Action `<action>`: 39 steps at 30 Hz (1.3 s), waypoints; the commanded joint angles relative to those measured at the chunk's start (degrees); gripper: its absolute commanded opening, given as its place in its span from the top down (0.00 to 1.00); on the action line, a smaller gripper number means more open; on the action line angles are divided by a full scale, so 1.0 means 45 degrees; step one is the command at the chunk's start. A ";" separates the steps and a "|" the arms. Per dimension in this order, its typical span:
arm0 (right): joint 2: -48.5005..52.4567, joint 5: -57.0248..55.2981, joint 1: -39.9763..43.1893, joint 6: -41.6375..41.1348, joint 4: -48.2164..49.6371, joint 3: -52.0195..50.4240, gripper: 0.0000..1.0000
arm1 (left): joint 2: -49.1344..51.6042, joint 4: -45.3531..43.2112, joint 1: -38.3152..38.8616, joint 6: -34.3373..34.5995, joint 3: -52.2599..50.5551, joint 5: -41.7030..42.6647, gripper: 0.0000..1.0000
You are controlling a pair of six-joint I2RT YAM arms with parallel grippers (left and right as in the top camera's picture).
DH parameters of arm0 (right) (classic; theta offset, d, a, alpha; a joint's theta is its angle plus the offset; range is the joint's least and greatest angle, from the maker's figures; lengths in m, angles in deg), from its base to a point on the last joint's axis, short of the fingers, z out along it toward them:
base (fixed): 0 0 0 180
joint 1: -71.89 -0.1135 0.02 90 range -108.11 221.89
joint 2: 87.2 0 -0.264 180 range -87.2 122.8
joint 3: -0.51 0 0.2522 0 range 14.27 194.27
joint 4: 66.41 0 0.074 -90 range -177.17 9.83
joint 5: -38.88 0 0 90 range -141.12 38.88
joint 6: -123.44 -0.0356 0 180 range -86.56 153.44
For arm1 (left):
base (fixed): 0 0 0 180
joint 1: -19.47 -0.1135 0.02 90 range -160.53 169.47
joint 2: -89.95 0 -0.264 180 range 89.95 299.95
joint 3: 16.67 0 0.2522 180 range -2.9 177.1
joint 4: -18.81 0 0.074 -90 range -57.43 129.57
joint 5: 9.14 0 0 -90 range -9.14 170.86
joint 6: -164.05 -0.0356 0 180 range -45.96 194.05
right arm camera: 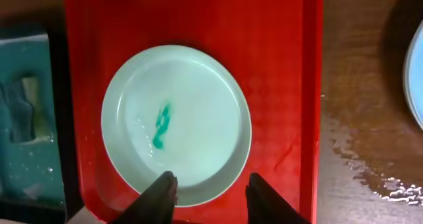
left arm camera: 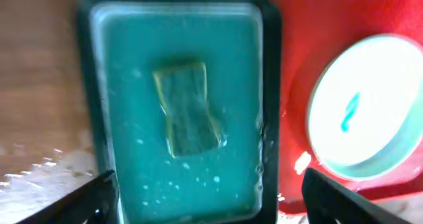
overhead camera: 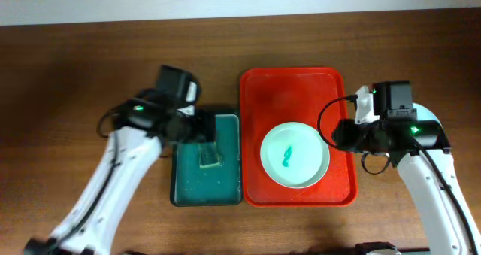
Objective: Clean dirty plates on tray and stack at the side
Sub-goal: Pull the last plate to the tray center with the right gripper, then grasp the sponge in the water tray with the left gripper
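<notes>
**Working surface at the moment of capture.** The red tray (overhead camera: 259,89) lay at the middle of the table (overhead camera: 75,97), its long sides running from the far edge toward the near edge. One plate (overhead camera: 301,168) sat inside it, in the near half and roughly midway between the tray's left and right rims, with a small teal smear (right arm camera: 160,125) at its centre.

My right gripper (right arm camera: 211,181) hung over the right rim of this plate. Its fingers were partly spread, one to either side of the rim section, with nothing pinched between them. I could not tell whether they touched the plate.

A sliver of the pale rim of a second plate (right arm camera: 416,72) showed on the table beyond the tray's right edge, with water drops (right arm camera: 370,178) on the wood nearby.

The green tray (left arm camera: 125,45) stood just beside the red tray's left rim and held a sponge (left arm camera: 188,108) lying in shallow water. My left gripper (left arm camera: 208,178) hovered above it, fingers spread wide and empty.
</notes>
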State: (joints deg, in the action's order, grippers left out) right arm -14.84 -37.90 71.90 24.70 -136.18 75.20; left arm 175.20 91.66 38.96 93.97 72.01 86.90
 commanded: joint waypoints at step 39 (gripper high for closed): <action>0.0253 0.0063 0.0000 0.0223 -0.1088 0.0083 0.52 | 0.5304 0.0539 0.1069 0.0238 -0.0379 -0.0520 0.63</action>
State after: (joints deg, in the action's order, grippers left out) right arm -13.83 -37.93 71.90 25.69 -141.12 75.17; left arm 199.99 97.91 42.54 94.80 75.70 82.72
